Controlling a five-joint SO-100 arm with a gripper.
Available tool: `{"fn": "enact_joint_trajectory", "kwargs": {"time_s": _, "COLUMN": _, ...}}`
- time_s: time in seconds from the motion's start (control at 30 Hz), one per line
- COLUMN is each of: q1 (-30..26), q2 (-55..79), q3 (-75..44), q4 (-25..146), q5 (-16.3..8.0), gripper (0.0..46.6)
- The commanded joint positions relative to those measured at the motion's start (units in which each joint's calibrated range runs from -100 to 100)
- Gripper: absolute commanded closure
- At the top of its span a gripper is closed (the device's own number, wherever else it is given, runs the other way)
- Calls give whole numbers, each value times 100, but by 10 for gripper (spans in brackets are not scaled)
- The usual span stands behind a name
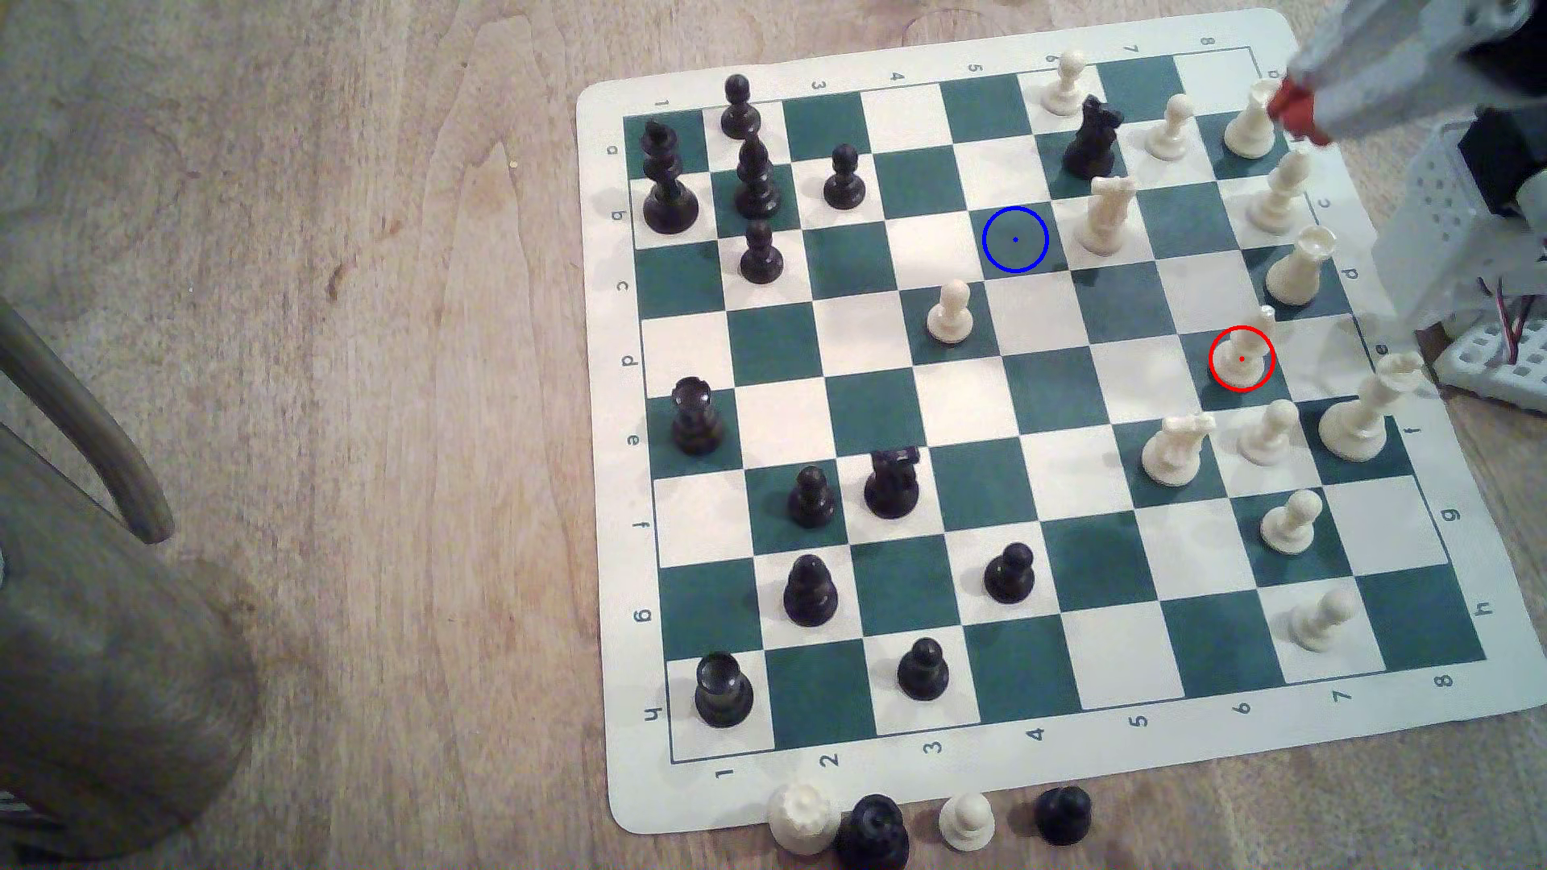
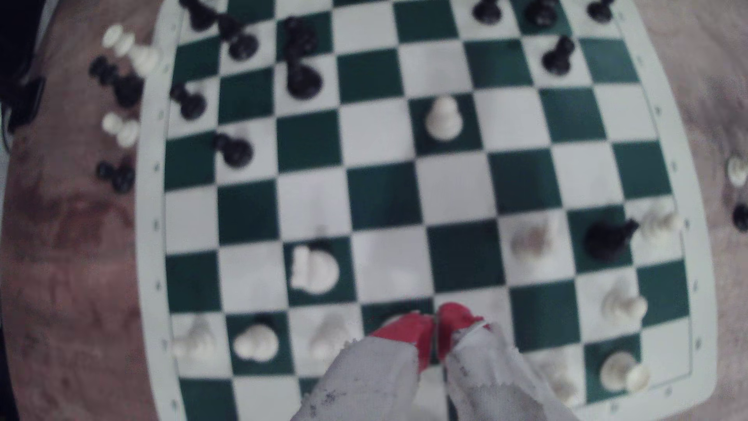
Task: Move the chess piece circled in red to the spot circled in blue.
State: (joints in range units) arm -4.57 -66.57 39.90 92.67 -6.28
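Captured pieces, two cream (image 1: 802, 816) and two black (image 1: 875, 830), lie off the near edge of the green-and-white vinyl chess mat (image 1: 624, 468) on the wooden counter (image 1: 335, 418), presumably set aside so the squares stay free for play.

Farther in, near the exterior view's right edge, stands the chess piece (image 1: 1245, 350) I am to move: a slim cream bishop-like piece with a round base and tapered top, upright on a dark green square and ringed in red. Cream neighbours stand close by, a knight (image 1: 1172, 447) and a pawn (image 1: 1268, 431) nearer the camera and a taller piece (image 1: 1297, 268) beyond, so I judge a descent from straight above will be safest.

Left of it and farther off lies the spot (image 1: 1015, 239), a bare dark green square marked with a blue ring and centre dot. A tall cream piece (image 1: 1105, 216) stands just to its right, which I should avoid on the way over.

Farthest of all, at the far right corner, my pincer (image 1: 1296, 113) with red-tipped white jaws hangs above the board, holding nothing. In the wrist view the red tips (image 2: 435, 330) sit pressed nearly together, so they must spread before any grasp.
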Motion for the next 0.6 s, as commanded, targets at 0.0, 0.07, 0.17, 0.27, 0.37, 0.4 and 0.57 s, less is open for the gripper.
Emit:
{"fn": "enact_joint_trajectory", "kwargs": {"time_s": 0.0, "q1": -454, "q2": 1046, "q3": -282, "q4": 176, "q5": -264, "gripper": 464}}
{"fn": "enact_joint_trajectory", "kwargs": {"time_s": 0.07, "q1": -720, "q2": 1266, "q3": -182, "q4": 152, "q5": -410, "gripper": 464}}
{"fn": "enact_joint_trajectory", "kwargs": {"time_s": 0.17, "q1": -775, "q2": 1258, "q3": -101, "q4": -12, "q5": -381, "gripper": 403}}
{"fn": "enact_joint_trajectory", "kwargs": {"time_s": 0.27, "q1": -775, "q2": 1402, "q3": -10, "q4": -37, "q5": -381, "gripper": 382}}
{"fn": "enact_joint_trajectory", "kwargs": {"time_s": 0.37, "q1": -798, "q2": 1988, "q3": 398, "q4": -209, "q5": -400, "gripper": 389}}
{"fn": "enact_joint_trajectory", "kwargs": {"time_s": 0.4, "q1": -798, "q2": 2132, "q3": 534, "q4": -323, "q5": -405, "gripper": 391}}
{"fn": "enact_joint_trajectory", "kwargs": {"time_s": 0.57, "q1": -704, "q2": 2421, "q3": 1241, "q4": -1118, "q5": -396, "gripper": 372}}
